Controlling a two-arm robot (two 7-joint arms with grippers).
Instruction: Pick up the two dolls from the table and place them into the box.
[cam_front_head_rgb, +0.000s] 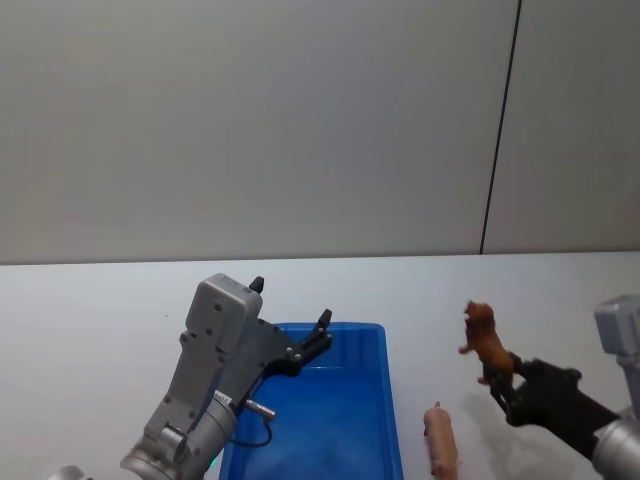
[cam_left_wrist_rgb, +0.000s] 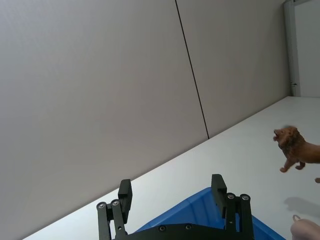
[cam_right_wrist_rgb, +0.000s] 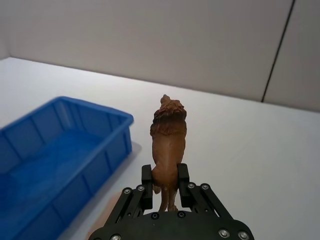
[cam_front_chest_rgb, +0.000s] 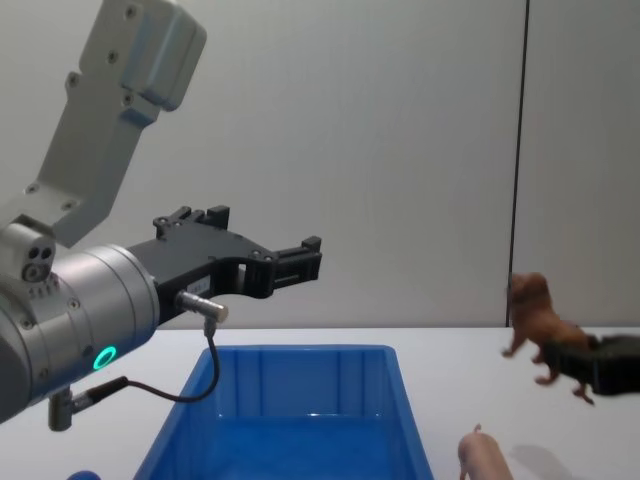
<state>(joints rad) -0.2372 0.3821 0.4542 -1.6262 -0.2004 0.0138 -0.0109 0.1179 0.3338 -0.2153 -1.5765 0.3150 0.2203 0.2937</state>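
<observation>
So far, no doll is in the box (cam_front_head_rgb: 392, 410) yet. The blue inside looks bare where it can be seen, though the left arm covers some of it.

One doll is on its way. The right gripper (cam_right_wrist_rgb: 165, 177) is shut tight on the back end of the lion (cam_right_wrist_rgb: 168, 135), with one finger on each side of it. The lion is up in the air, off the table (cam_front_head_rgb: 90, 330), over the right half of the table and to the right of the box. Its head points toward the table's far edge. I think the next job is to carry it left, over the box, and let go.

The pig (cam_front_head_rgb: 441, 440) lies on the table, just beside the right wall of the box, on the robot's side of the table. Nothing is touching it. It must be picked up after the lion.

The left gripper (cam_left_wrist_rgb: 171, 186) hangs in the air above the far end of the box. Its fingers are wide apart and hold nothing.

So I would say the first half of the job is part way done, and the second half is not begun.
</observation>
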